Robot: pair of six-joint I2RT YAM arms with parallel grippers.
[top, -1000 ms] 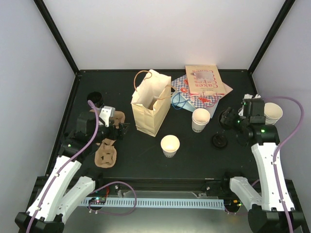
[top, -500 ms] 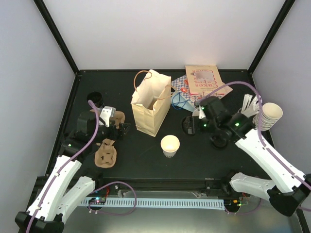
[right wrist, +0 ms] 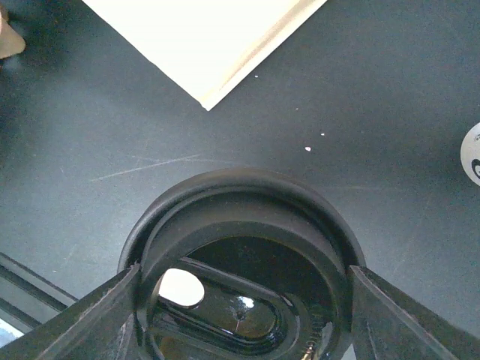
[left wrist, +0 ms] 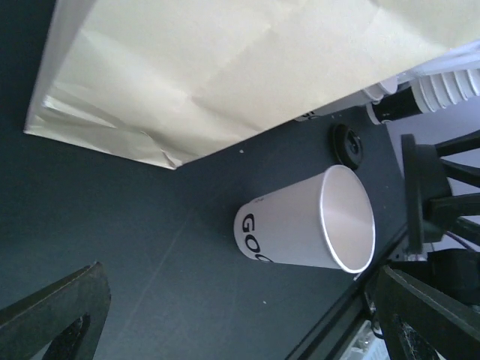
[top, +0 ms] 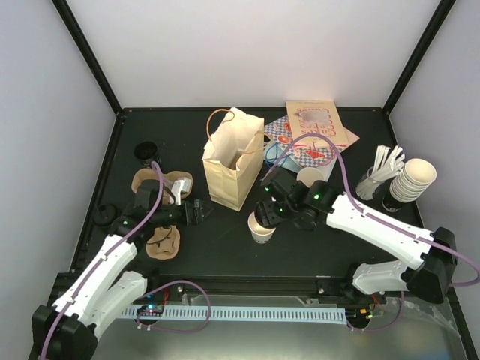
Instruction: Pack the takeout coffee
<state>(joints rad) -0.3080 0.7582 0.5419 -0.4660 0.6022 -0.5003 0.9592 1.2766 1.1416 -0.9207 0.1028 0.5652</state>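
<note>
One tan paper bag (top: 234,161) stands open at back centre. Two brown cup carriers lie at left, one (top: 161,182) behind my left arm and one (top: 163,241) in front of it. One stack of cups (top: 417,178) sits far right.

I count two loose lidless cups. One is the spare cup (top: 309,177) behind my right arm. The other is the coffee cup (top: 261,223), upright just in front of the bag, between both grippers.

Left gripper (top: 199,213) is spread wide, holding nothing. Right gripper (top: 271,207) pinches one black lid (right wrist: 247,225) close by the coffee cup's rim.
</note>
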